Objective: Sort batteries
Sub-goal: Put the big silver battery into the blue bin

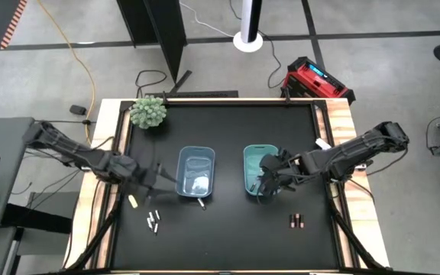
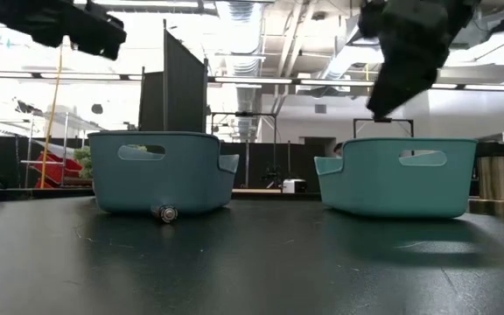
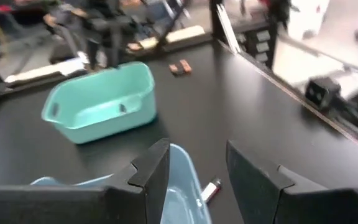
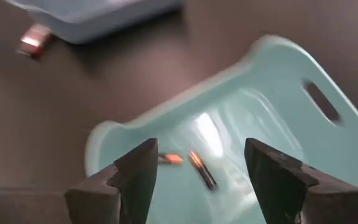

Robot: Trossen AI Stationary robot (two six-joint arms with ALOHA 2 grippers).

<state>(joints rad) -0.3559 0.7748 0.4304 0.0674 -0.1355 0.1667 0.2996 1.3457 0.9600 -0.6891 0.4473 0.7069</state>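
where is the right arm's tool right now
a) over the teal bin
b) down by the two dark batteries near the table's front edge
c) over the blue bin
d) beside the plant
a) The right tool hangs open over the teal bin, and its wrist view looks straight down into that bin at dark batteries lying inside.

The high view looks straight down on the whole table [image 1: 228,229]; the low view sits at table height, facing both bins, blue bin [image 2: 157,171] frame-left, teal bin [image 2: 399,175] frame-right. The left wrist view looks forward across both bins; the right wrist view hangs close above the teal bin.
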